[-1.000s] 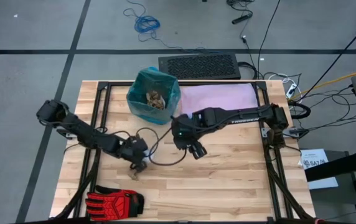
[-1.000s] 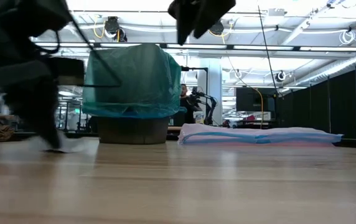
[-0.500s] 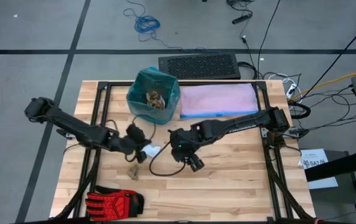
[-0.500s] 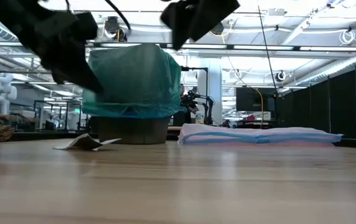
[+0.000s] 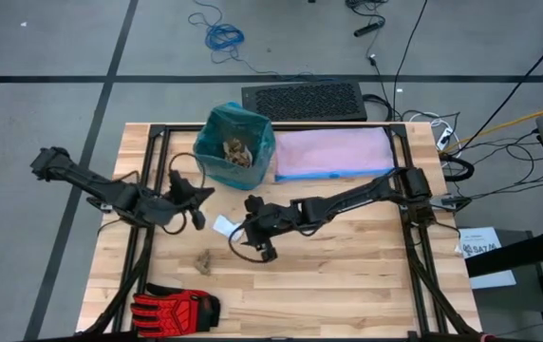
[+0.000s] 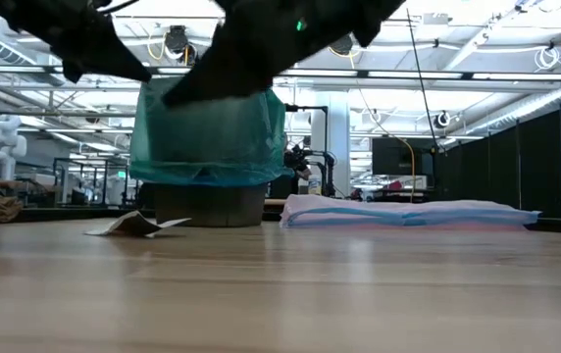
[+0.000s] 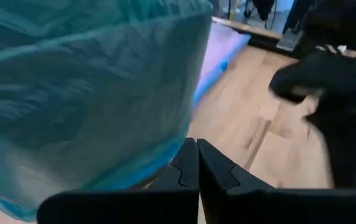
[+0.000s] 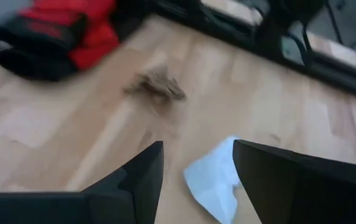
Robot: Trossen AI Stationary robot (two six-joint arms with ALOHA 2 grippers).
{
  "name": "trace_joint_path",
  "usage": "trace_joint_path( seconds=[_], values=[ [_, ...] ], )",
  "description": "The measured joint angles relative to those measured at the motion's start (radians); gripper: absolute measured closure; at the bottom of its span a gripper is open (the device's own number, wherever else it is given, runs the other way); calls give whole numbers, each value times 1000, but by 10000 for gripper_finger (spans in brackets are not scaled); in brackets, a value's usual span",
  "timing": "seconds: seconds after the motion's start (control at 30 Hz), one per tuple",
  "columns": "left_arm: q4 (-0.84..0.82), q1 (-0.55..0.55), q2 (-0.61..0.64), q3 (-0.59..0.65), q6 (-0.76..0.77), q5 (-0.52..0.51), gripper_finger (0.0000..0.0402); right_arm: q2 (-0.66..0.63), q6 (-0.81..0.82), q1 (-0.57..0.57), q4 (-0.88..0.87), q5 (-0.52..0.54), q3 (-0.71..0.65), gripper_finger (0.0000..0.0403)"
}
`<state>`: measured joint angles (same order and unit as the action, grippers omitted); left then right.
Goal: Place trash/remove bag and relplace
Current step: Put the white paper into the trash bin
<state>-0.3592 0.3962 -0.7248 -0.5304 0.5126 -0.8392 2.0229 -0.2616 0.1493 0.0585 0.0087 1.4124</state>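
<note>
The bin, lined with the teal bag (image 5: pixel 234 144), stands at the table's far left and holds tan shreds. One white paper wad (image 5: pixel 224 225) lies on the wood in front of it, with a tuft of tan shreds (image 5: pixel 205 258) nearer the front edge. My left gripper (image 5: pixel 205 197) is shut and empty, raised beside the bag's wall (image 7: pixel 84 87). My right gripper (image 5: pixel 251 237) hangs open just right of the wad, tilted down, and the wad (image 8: pixel 212 180) shows between and beyond its fingertips.
A pale lilac bag (image 5: pixel 333 152) lies flat at the far right of the table. A red-and-black glove (image 5: pixel 172 309) lies at the near left corner. Black frame rails (image 5: pixel 148 190) run along the table's left and right sides. Bare wood spreads across the near right.
My left gripper has risen off the table from beside the tan shreds and drawn back toward the bin, tipping up toward level; the white wad now lies uncovered on the wood. My right gripper has come down and toward the table's left, to just beside that wad.
</note>
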Motion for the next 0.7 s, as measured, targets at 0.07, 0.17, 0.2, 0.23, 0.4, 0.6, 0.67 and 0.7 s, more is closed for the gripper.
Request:
trace_joint_path(
  seconds=[0.07,0.17,0.2,0.23,0.4,0.6,0.67,0.7],
  values=[
    [1,0,27,9,-4,-1,402,36,23,0,22,39,0,218],
    [1,0,53,29,-2,-11,402,90,66,6,68,49,0,218],
    [1,0,57,36,2,-20,402,109,82,8,90,50,0,218],
    [3,0,60,44,3,-31,402,125,97,10,116,50,0,218],
    [10,0,59,50,4,-54,402,192,155,13,187,82,0,218],
    [8,0,55,50,3,-83,402,257,189,8,257,144,1,218],
    [5,0,46,50,3,-83,402,271,212,5,259,147,3,218],
    [5,0,45,50,3,-83,402,279,222,2,259,151,5,221]
  ],
)
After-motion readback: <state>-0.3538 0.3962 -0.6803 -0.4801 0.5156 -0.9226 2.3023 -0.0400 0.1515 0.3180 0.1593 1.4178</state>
